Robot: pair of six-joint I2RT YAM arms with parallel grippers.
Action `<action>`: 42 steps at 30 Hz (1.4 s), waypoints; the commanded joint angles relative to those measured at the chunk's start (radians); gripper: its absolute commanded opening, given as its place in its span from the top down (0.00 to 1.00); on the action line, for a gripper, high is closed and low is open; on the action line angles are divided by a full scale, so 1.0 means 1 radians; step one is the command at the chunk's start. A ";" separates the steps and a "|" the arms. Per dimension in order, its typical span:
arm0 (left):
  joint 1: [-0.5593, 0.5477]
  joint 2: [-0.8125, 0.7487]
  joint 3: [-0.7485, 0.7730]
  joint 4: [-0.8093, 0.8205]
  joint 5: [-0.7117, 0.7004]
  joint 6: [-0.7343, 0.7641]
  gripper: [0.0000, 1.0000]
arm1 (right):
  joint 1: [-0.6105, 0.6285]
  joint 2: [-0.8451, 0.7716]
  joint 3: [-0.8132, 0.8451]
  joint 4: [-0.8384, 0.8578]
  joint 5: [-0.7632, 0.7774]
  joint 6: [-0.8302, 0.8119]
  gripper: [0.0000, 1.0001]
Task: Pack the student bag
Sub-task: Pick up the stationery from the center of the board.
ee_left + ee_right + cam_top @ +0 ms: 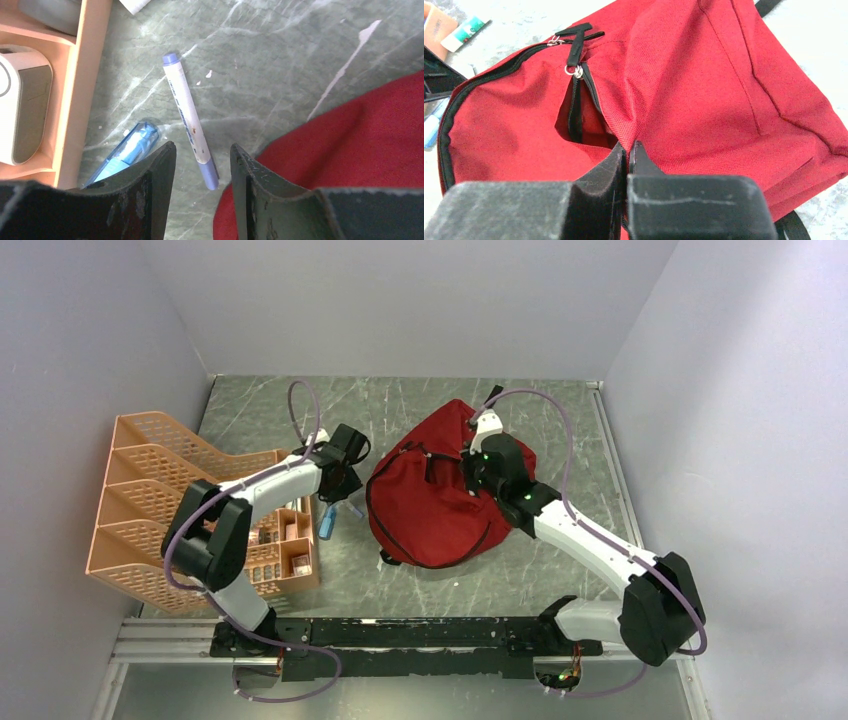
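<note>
At the left edge of the bench (pixel 560 420) stands an orange mesh organiser (pixel 170 490). Small things fill its near compartments, too small to name from above. The left wrist view shows a white and grey box (pixel 22 105) in one compartment, cut off by the frame.

Just right of the organiser hangs the left tool (pixel 202 150), released, its jaws partly apart with nothing between them. Below it a white pen with blue ends (pixel 189 117) lies on the bench, its lower tip showing in the gap. A clear blue object (pixel 127 152) lies beside the pen, half hidden behind one finger, and I cannot tell what it is.

The bag (pixel 430 500) lies slumped in the middle of the bench, just right of the pen. Its zip (pixel 574 55) is partly undone. The inside is dark, so its contents are hidden.

The right tool (pixel 628 149) is on top of the bag, clenched on a fold of red cloth at the edge of the opening. A black strap (pixel 794 227) pokes out from under the bag, mostly out of sight.
</note>
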 commanded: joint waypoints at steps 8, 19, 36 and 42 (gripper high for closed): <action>0.004 0.056 0.064 -0.144 -0.050 -0.115 0.52 | 0.008 -0.038 0.011 -0.020 -0.012 0.097 1.00; 0.003 0.104 0.125 -0.171 -0.053 -0.131 0.51 | 0.009 -0.071 -0.046 0.018 -0.026 0.106 1.00; 0.004 0.178 0.082 -0.085 -0.017 -0.115 0.52 | 0.009 -0.054 -0.057 0.015 0.005 0.076 1.00; 0.003 0.219 0.092 -0.067 0.010 -0.108 0.56 | 0.009 -0.061 -0.064 0.007 0.016 0.069 1.00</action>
